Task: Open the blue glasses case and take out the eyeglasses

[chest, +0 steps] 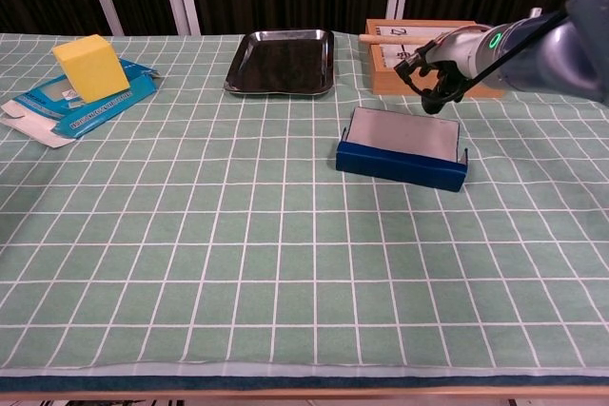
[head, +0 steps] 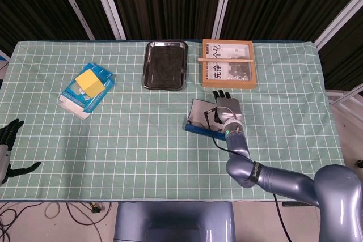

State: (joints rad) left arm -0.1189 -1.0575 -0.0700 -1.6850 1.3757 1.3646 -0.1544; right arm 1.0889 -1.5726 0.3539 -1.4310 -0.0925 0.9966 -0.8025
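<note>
The blue glasses case [chest: 400,166] lies right of the table's centre with its lid [chest: 404,133] swung back, the grey lining facing the chest view. The eyeglasses show in the head view; the front wall hides the inside of the case from the chest view. My right hand [chest: 440,78] hovers above and behind the lid's far right corner, fingers loosely apart and holding nothing. From the head view the case [head: 195,123] shows its grey lid, with the right hand [head: 227,109] at its right edge. My left hand [head: 8,145] hangs off the table's front left edge, fingers spread and empty.
A steel tray [chest: 281,61] sits at the back centre. Right behind my right hand stands a wooden box [chest: 419,40] with a stick across it. A yellow block [chest: 90,68] rests on a blue carton [chest: 81,106] at the far left.
</note>
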